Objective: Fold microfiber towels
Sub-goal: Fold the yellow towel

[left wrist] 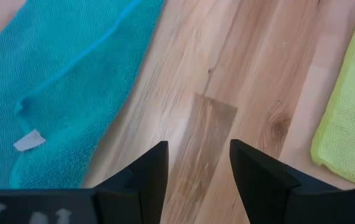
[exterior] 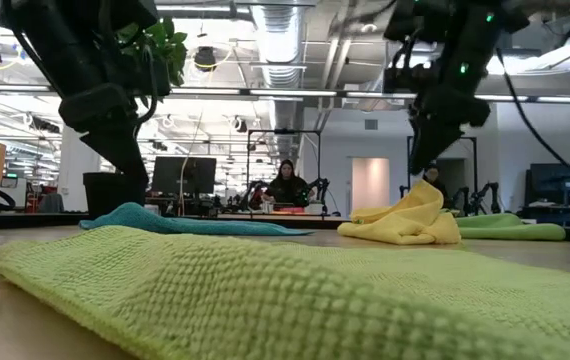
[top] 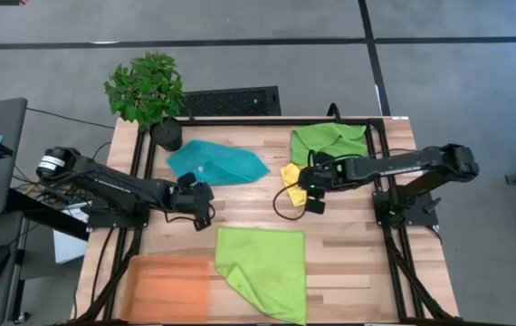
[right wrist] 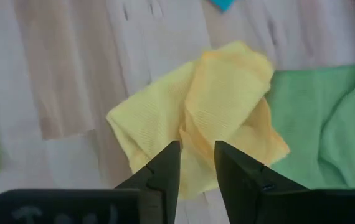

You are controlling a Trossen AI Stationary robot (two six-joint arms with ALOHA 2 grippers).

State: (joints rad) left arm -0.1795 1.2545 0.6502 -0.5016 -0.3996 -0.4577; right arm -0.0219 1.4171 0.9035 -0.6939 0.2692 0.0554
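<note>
Right gripper [right wrist: 196, 163]: jaws part open above a raised fold of the yellow towel [right wrist: 215, 106], which stands up in a peak beneath them in the low view — the cloth lies below the fingertips [right wrist: 165, 163], so it reads as not pinched. The rest of the yellow towel lies crumpled on the desk [top: 348, 263], its edge just beside the lime green towel at the far right [top: 330, 140]; whether the two overlap I cannot tell.

Left gripper [left wrist: 199, 163]: jaws part open with nothing between them, only bare wood showing in the gap. It hangs over the desk between the teal towel [top: 217, 161] and the second lime green towel [top: 262, 267], holding neither.

Teal towel — lying flat-ish with one edge doubled over, a small white tag [left wrist: 29, 141] showing, near the far left of the desk beside a potted plant [top: 148, 91]. The second lime green towel is spread at the near middle, one corner turned and reaching the desk's near edge. Just to its left sits the flat orange tray [top: 172, 282].

Beyond the desk, in the low view: a person [exterior: 287, 185] seated at a workstation, far back in the room.
</note>
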